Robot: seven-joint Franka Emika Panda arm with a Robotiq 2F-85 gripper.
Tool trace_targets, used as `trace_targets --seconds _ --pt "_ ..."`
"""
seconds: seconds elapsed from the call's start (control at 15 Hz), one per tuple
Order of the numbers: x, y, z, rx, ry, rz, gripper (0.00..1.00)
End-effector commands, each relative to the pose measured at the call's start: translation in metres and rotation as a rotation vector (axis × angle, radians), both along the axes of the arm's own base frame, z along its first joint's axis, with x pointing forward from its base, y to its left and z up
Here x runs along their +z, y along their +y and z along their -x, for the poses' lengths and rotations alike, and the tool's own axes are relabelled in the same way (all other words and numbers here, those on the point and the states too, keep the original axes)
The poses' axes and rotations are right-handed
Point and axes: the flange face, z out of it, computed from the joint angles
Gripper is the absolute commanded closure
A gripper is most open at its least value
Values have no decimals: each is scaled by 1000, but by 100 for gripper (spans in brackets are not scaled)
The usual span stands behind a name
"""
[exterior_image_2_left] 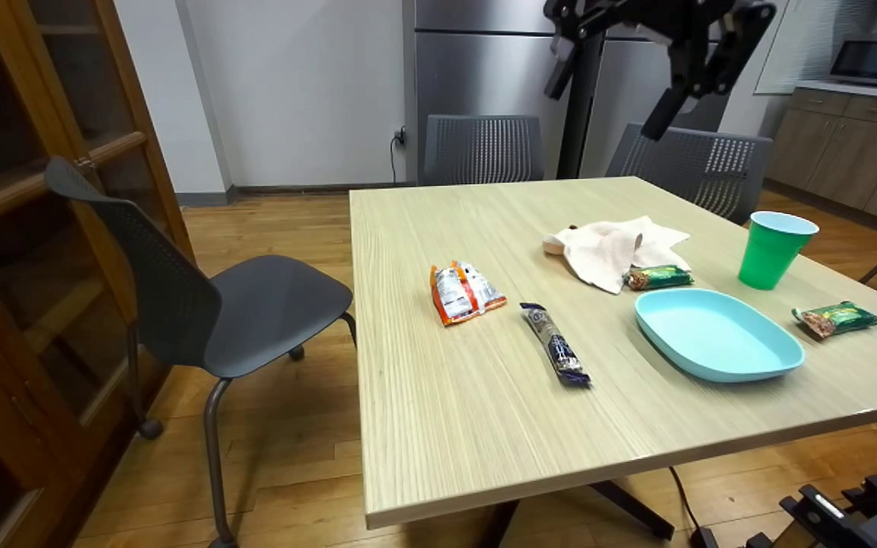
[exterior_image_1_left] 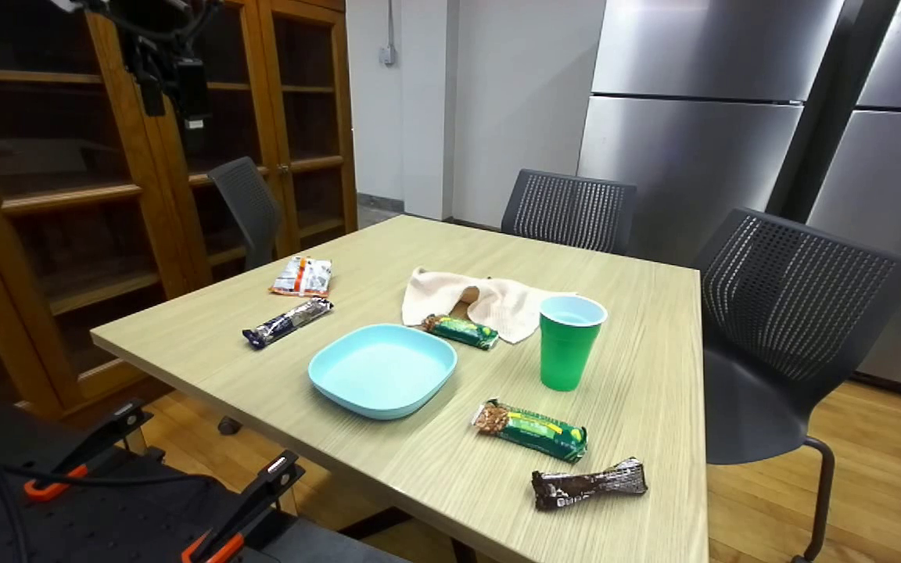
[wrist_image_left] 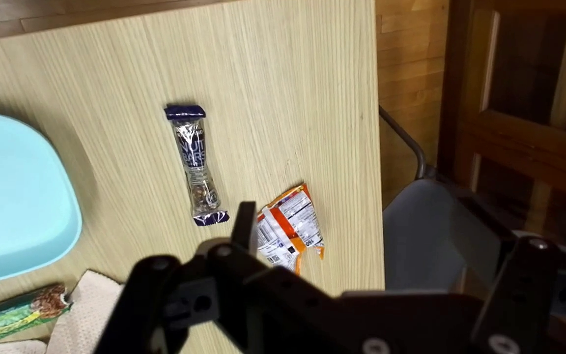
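Turquoise plate [exterior_image_1_left: 384, 367], green cup [exterior_image_1_left: 568, 348], nut bar [wrist_image_left: 197, 164] near snack bag [wrist_image_left: 294, 225]

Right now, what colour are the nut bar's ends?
Nut bar: dark purplish blue ends, clearest in the wrist view.

Both exterior views look slantwise down across the bench [exterior_image_2_left: 438, 434] toward the fridges [exterior_image_2_left: 484, 76] at frame top, while the wrist view, nearer, looks steeply down, sharing with them the plate [wrist_image_left: 13, 187] at frame left and the bag [wrist_image_left: 290, 227] below center.
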Motion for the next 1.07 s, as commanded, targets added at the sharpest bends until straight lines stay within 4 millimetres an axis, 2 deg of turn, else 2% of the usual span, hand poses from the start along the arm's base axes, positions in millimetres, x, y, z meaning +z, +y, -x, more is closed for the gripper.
trace_targets --seconds 0.0,0.4,1.0 --pt "-31 -7 -33 -45 -1 -24 0" --pt "-94 -13 -59 -62 91 81 0" --pt "-140 -22 -95 -29 143 235 0"
